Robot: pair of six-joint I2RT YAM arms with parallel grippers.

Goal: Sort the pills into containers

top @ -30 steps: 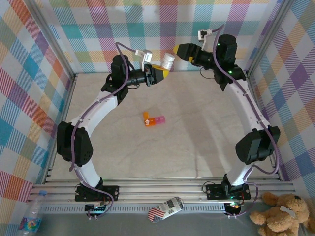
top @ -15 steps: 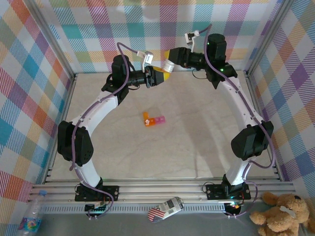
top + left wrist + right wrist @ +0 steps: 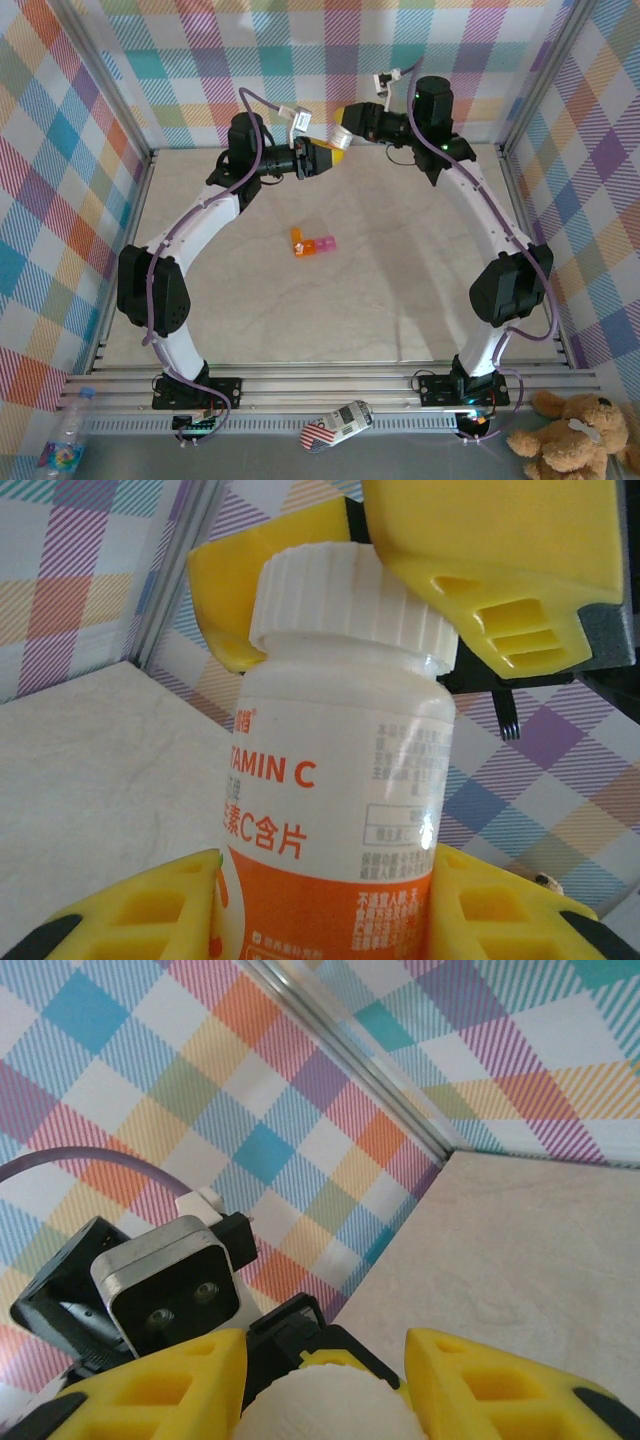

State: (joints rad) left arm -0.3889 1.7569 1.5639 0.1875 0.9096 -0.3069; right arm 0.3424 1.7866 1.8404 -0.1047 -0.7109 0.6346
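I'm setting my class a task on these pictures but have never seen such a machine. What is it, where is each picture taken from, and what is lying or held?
Two robot arms are bolted at the near edge of a table. One picture looks down from above; the other two come from a camera on each wrist. On the table lies a strip of joined boxes, the containers, one orange, the rest pink. The left hand holds a vitamin bottle by its body; the right hand grips its white cap.

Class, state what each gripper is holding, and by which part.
The left gripper holds the white-and-orange plastic vitamin bottle by its lower body; the right gripper clamps its white ribbed cap.
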